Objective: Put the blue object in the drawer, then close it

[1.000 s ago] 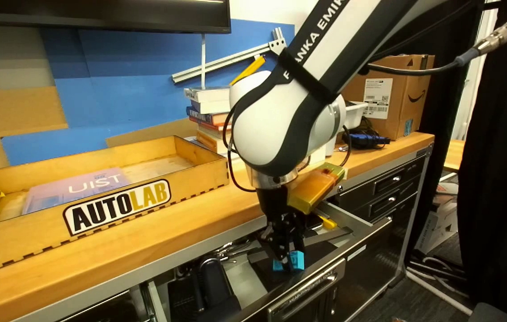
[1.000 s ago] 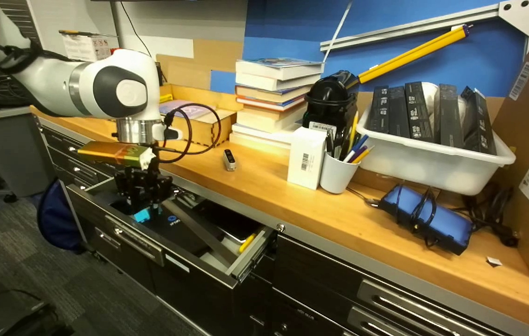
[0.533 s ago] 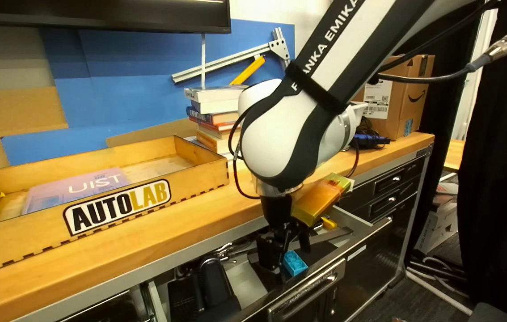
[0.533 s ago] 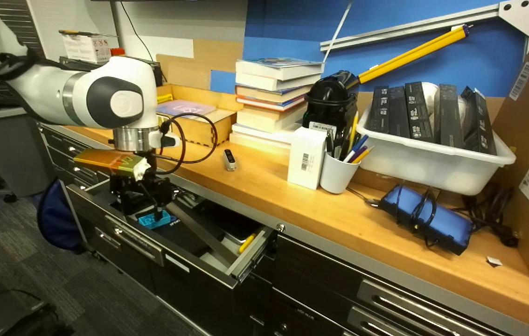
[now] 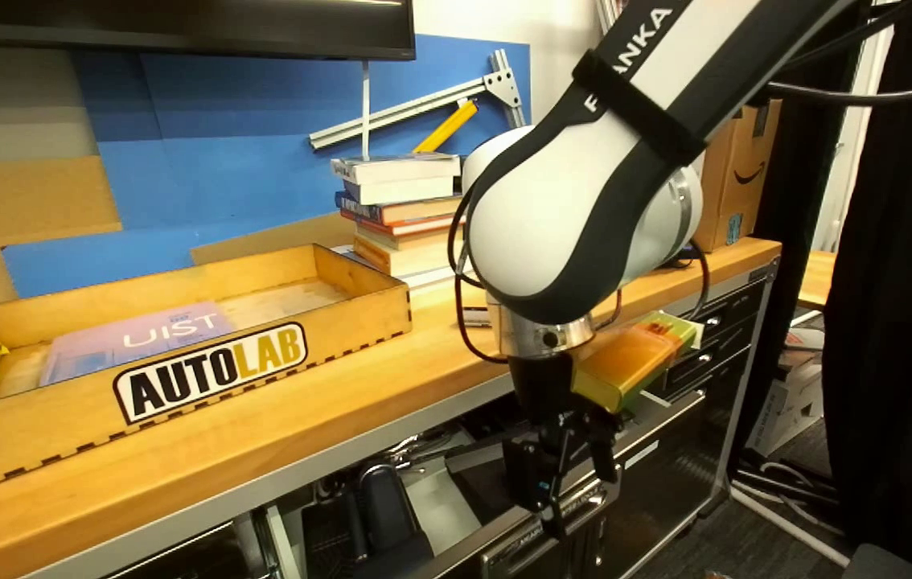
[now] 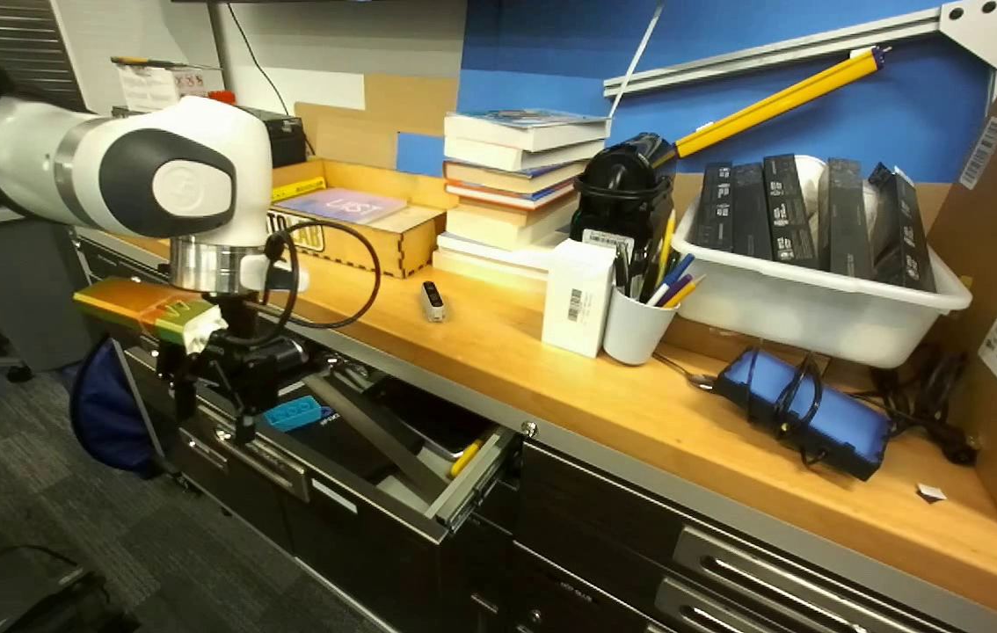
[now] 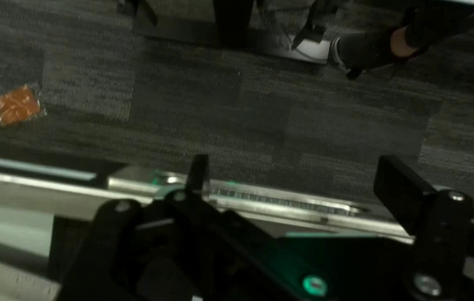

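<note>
The blue object, a small studded block, lies on dark items inside the pulled-out drawer. My gripper stands open in front of it, over the drawer's front edge and handle, with nothing between its fingers. In the other exterior picture the gripper hides nearly all of the block. In the wrist view the fingers are wide apart, and the drawer's metal handle runs below and between them; the block does not show there.
On the countertop are a wooden AUTOLAB tray, a stack of books, a white box, a pen cup and a white bin. An orange packet and someone's foot are on the floor.
The jaws have opened and let go of the blue object, which now rests in the drawer. My gripper has moved away from it, outward over the drawer front.
</note>
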Available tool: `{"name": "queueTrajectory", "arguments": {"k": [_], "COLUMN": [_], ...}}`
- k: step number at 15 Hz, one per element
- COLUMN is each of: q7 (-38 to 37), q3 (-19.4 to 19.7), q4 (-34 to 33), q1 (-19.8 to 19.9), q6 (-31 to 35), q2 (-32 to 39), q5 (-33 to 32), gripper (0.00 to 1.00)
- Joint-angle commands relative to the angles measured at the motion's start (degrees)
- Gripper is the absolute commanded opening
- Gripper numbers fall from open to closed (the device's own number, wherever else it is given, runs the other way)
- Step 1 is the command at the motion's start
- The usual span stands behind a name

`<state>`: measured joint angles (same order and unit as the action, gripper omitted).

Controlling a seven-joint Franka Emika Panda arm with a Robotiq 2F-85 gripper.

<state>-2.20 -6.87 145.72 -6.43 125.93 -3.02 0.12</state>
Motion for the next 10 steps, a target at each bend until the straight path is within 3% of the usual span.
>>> {"name": "queueTrajectory", "arguments": {"k": [1,4,7,10], "q7": [2.7,2.2,-0.5,-6.5], "q3": [0.7,1.3,2.1,2.6], "q4": [1.2,1.4,-0.8,-0.2], "q1": [0.2,0.9,1.6,2.0], "q6": [-6.7,-7.3,-3.1,7.0], "q2": [-0.3,2.1,7.7,10.0], "q5": [5.0,6.2,5.5,7.5], "gripper": [1.0,1.0,1.0,1.0]}}
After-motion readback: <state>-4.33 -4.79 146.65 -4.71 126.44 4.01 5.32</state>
